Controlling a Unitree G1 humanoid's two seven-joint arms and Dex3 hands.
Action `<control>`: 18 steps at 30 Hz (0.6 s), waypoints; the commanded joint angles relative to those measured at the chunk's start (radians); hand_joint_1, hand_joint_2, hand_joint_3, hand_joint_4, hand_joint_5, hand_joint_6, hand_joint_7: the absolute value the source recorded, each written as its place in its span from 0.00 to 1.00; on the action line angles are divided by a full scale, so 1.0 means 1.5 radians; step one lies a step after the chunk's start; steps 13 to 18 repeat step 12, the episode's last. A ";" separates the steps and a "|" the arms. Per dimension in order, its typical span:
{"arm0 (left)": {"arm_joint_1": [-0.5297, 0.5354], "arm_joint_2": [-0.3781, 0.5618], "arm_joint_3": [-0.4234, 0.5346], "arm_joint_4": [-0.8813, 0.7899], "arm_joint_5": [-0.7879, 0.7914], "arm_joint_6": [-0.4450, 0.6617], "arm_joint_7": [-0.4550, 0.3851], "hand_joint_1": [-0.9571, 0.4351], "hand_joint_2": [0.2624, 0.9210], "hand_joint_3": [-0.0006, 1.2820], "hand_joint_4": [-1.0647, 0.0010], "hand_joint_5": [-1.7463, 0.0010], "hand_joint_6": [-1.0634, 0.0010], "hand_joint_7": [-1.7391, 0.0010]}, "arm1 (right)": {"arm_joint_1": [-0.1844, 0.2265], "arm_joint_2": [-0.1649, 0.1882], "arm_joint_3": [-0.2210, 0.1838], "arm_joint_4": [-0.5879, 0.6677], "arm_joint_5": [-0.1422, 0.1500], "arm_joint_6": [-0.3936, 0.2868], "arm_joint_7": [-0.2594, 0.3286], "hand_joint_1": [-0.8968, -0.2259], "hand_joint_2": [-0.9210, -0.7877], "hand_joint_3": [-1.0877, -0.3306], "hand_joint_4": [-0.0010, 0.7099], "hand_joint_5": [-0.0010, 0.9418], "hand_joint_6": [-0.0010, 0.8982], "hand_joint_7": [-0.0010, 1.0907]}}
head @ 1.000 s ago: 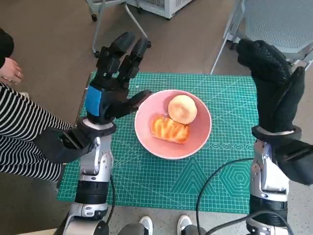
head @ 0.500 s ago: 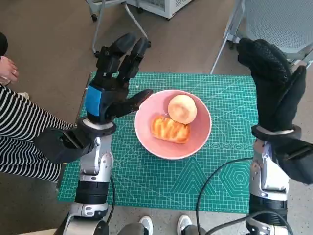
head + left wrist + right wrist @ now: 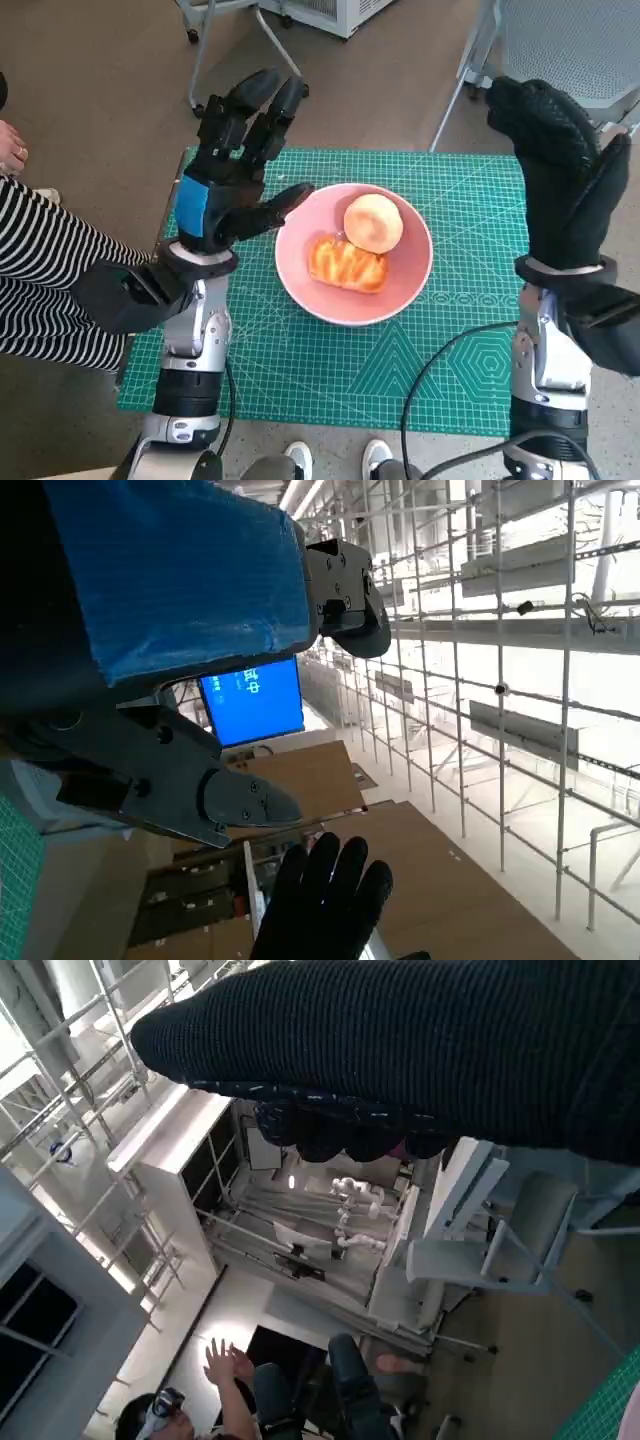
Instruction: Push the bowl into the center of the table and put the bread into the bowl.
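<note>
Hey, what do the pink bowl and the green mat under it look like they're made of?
The pink bowl looks like smooth plastic or glazed ceramic: even colour, soft sheen, thin rim; the pictures can't settle which. The green mat looks like a matte rubbery or vinyl cutting mat, going by its printed grid lines and flat, unshiny surface.

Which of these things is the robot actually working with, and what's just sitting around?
Part of the job:
- pink bowl
- striped bread, in the bowl
- round bun, in the bowl

Just around:
- green mat
- grey chair
- seated person
</note>
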 commanded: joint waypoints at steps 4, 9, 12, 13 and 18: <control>0.009 0.002 -0.006 -0.014 0.000 0.002 -0.001 0.66 1.00 0.20 0.78 0.99 1.00 0.60 | 0.027 0.003 -0.006 -0.006 0.002 0.008 -0.003 0.30 0.00 0.55 0.30 0.00 0.16 0.48; 0.010 0.001 -0.007 -0.018 -0.001 0.005 0.000 0.66 1.00 0.20 0.77 0.98 1.00 0.60 | 0.029 0.008 -0.006 -0.002 -0.007 0.003 -0.011 0.30 0.00 0.55 0.29 0.00 0.16 0.48; 0.010 0.001 -0.007 -0.020 -0.002 0.006 0.001 0.66 0.99 0.21 0.76 0.98 1.00 0.60 | 0.028 0.010 -0.004 -0.002 -0.011 0.002 -0.015 0.31 0.00 0.55 0.29 0.00 0.16 0.48; 0.010 0.001 -0.007 -0.020 -0.002 0.006 0.001 0.66 0.99 0.21 0.76 0.98 1.00 0.60 | 0.028 0.010 -0.004 -0.002 -0.011 0.002 -0.015 0.31 0.00 0.55 0.29 0.00 0.16 0.48; 0.010 0.001 -0.007 -0.020 -0.002 0.006 0.001 0.66 0.99 0.21 0.76 0.98 1.00 0.60 | 0.028 0.010 -0.004 -0.002 -0.011 0.002 -0.015 0.31 0.00 0.55 0.29 0.00 0.16 0.48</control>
